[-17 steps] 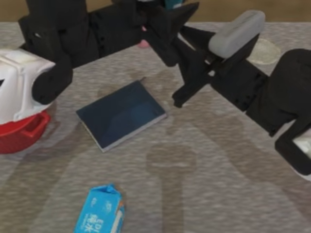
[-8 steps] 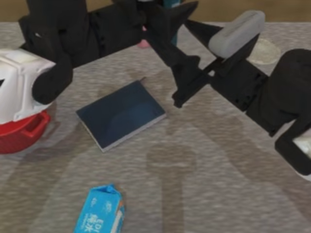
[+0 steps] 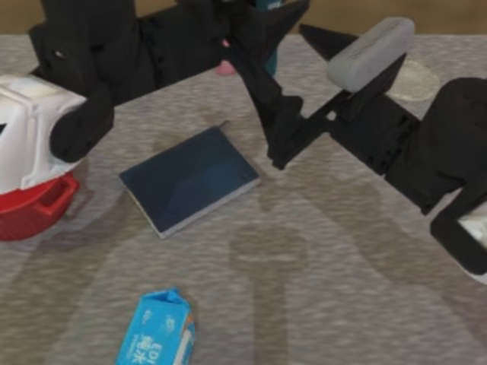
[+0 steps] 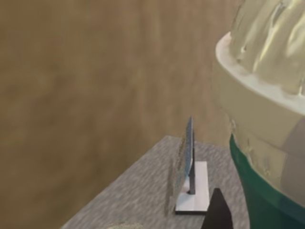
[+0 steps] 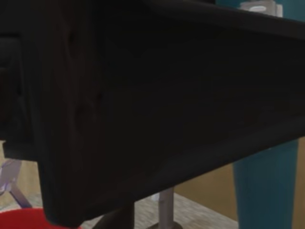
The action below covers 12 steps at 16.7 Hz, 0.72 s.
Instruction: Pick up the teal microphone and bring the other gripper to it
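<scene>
The teal microphone is held at the table's far edge, mostly hidden under my left gripper, which is shut on it. In the left wrist view its whitish head and teal handle fill one side, beside one black fingertip. My right gripper reaches in from the right with its grey wrist block. It is open, its two pointed fingers spread wide on either side of the left gripper. The right wrist view is mostly filled by that dark gripper, with the teal handle and white switch mark behind it.
A dark blue book lies mid-table. A red bowl with a white object stands at the left edge. A blue-and-white carton is at the front. A pink object and a pale disc sit at the back.
The right gripper's fingers have spread wider, one swinging toward the far edge and the other leftward past the left gripper. The left arm and microphone have stayed put.
</scene>
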{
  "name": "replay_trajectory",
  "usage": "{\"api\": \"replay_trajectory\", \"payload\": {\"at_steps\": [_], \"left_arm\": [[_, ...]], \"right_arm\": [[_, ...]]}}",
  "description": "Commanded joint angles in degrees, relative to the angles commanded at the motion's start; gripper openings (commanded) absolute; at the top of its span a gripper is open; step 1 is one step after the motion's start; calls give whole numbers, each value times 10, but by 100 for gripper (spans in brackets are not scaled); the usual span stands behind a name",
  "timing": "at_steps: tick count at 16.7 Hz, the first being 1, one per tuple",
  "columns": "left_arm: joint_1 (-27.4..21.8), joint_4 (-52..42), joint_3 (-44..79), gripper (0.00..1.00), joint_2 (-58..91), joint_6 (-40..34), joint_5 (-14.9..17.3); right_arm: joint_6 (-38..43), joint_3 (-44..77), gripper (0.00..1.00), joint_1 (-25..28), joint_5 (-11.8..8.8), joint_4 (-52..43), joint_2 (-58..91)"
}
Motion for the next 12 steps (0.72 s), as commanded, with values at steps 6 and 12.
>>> {"api": "replay_trajectory", "payload": {"at_steps": [6,12], "left_arm": [[26,-4,-12,0,-14,1,24],[92,-7,-41,0,-48,5,78]], "right_arm": [[0,-44,100,-7,-7,3,-38],[3,-155,100,-21,-26,17,-135]]}}
